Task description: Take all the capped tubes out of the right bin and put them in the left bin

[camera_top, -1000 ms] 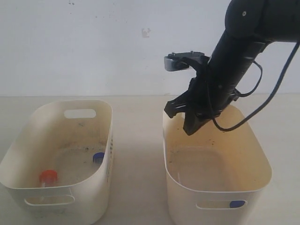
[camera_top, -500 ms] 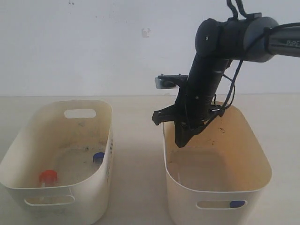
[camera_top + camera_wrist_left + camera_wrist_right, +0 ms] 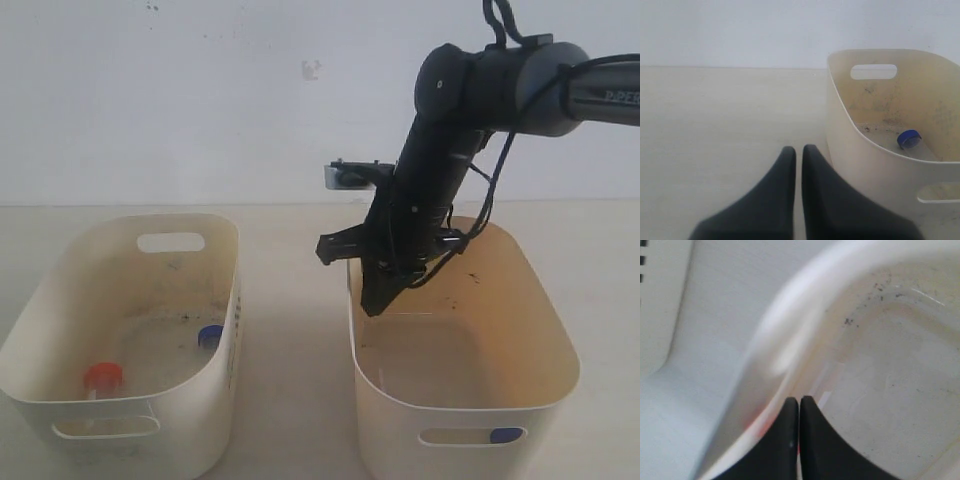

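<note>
Two capped tubes (image 3: 102, 380) lie in the left bin (image 3: 60, 290); another's blue cap (image 3: 505, 435) shows in the right bin (image 3: 540, 320). Left gripper (image 3: 798, 152) and right gripper (image 3: 370, 305), fingers together, hold nothing. We judge tubes light, slick; grasp mid-body.

The paler cream oval plastic tub (image 3: 215, 395) has a greyish floor peppered with dark specks. In it lie a clear tube with a red-orange cap (image 3: 102, 378) and a blue round cap (image 3: 210, 335). The yellower cream oval plastic tub (image 3: 390, 440) shows sparse dark specks. The right tool (image 3: 371, 306) is black, the bench (image 3: 290, 300) pale beige.
</note>
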